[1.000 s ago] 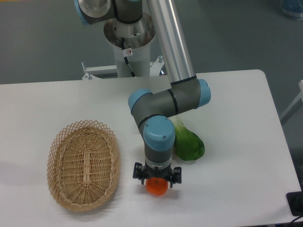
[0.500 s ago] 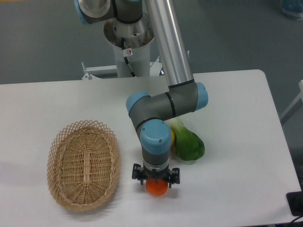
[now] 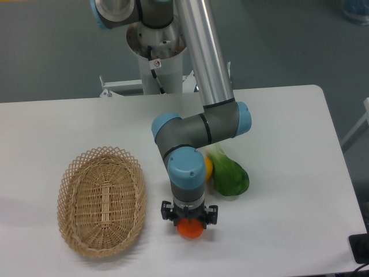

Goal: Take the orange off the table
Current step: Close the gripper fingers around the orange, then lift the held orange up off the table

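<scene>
A single robot arm reached down over a white table (image 3: pixel 288 127) toward its front edge. Directly beneath the gripper (image 3: pixel 189 224) sat the orange (image 3: pixel 190 229), small, round and bright, resting near the table's front edge. The two black jaws stood on either side of the fruit, close to its left and right flanks, with the lower half of the orange showing below them. Whether the jaws had actually closed on it could not be told from this view, since the wrist hid the contact points.

The orange looked light and firm, with a slightly yielding, dimpled skin that would probably offer fair grip. Being round, it could roll or squirt out of an off-centre pinch, so the widest middle band seemed the best place to hold, with moderate force.

An oval wicker basket (image 3: pixel 101 201) lay to the left, well apart. A green vegetable (image 3: pixel 230 176) and a yellow fruit (image 3: pixel 209 168) lay behind the arm.
</scene>
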Motion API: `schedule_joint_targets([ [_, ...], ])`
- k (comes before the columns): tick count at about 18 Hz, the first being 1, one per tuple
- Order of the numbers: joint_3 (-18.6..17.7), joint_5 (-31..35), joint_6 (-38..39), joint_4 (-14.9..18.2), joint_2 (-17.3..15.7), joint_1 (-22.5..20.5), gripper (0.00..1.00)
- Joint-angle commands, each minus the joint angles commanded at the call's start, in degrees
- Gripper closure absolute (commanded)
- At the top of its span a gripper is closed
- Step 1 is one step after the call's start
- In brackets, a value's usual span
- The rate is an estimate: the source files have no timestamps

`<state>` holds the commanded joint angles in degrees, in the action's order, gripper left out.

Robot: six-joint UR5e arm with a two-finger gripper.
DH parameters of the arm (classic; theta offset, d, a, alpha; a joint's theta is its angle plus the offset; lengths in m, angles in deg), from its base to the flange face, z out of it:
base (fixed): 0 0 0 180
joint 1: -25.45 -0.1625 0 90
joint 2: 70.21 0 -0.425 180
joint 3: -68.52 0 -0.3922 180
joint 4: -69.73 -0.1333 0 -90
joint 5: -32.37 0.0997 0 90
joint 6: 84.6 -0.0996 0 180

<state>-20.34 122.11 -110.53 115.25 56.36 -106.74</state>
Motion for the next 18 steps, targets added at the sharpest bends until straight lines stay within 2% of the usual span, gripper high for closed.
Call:
schedule_joint_targets([
  [3, -0.1, 0.1, 0.0, 0.0, 0.1, 0.0, 0.33],
  [11, 1.3, 3.1, -1.0, -0.3, -0.4, 0.0, 0.32],
  [15, 3.0, 3.5, -5.0, 0.1, -3.2, -0.2, 0.32],
  [18, 3.3, 2.7, -11.3, 0.8, -7.6, -2.7, 0.32],
])
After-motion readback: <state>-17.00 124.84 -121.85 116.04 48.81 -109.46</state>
